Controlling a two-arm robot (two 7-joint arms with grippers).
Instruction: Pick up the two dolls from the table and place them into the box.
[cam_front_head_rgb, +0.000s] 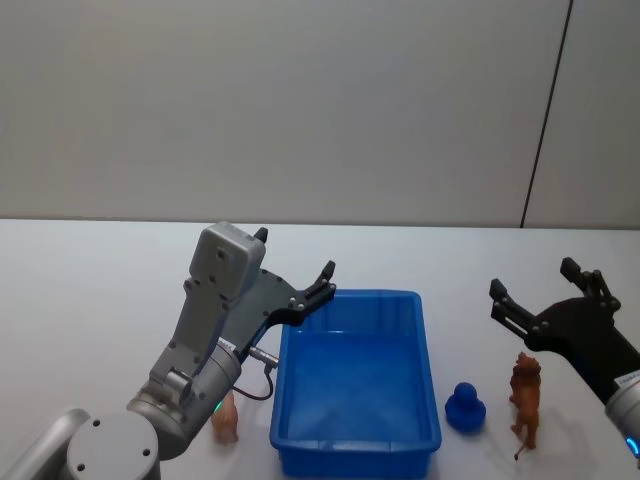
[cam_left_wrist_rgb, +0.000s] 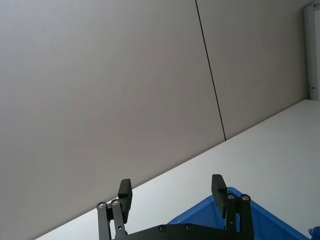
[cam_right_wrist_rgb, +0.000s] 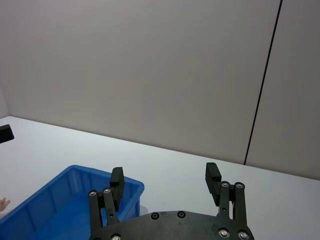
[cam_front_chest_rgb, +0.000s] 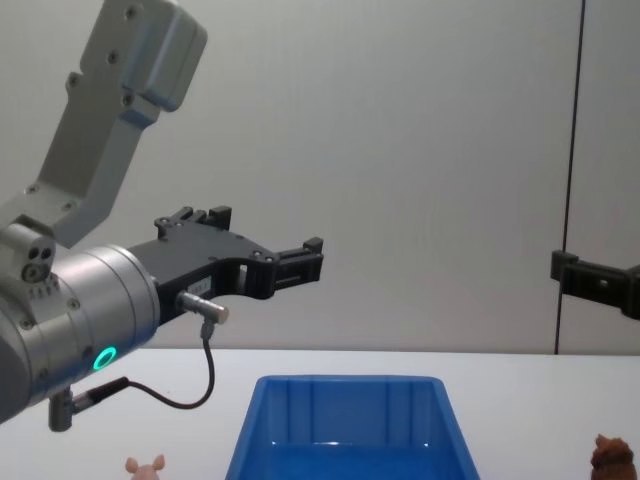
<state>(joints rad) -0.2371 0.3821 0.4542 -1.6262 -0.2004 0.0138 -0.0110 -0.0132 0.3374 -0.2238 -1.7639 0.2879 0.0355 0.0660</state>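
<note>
The left gripper (cam_front_head_rgb: 296, 252) and right gripper (cam_front_head_rgb: 533, 277) are wide open. A small blue toy (cam_front_head_rgb: 466, 408) sits between the box (cam_front_head_rgb: 429, 370) and brown doll (cam_front_head_rgb: 526, 398), at the box's four o'clock.

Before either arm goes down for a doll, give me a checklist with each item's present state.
1. Left claw open and empty, raised over the blue bin's left rim: ok.
2. Right claw open and empty, raised right of the bin: ok.
3. Blue bin empty, ready to receive: ok.
4. Pink doll stands left of the bin, partly hidden behind the left arm: ok.
5. Brown doll upright, right of the bin: ok.
6. Room around the brown doll: not ok, a small blue toy stands close between it and the bin.
</note>
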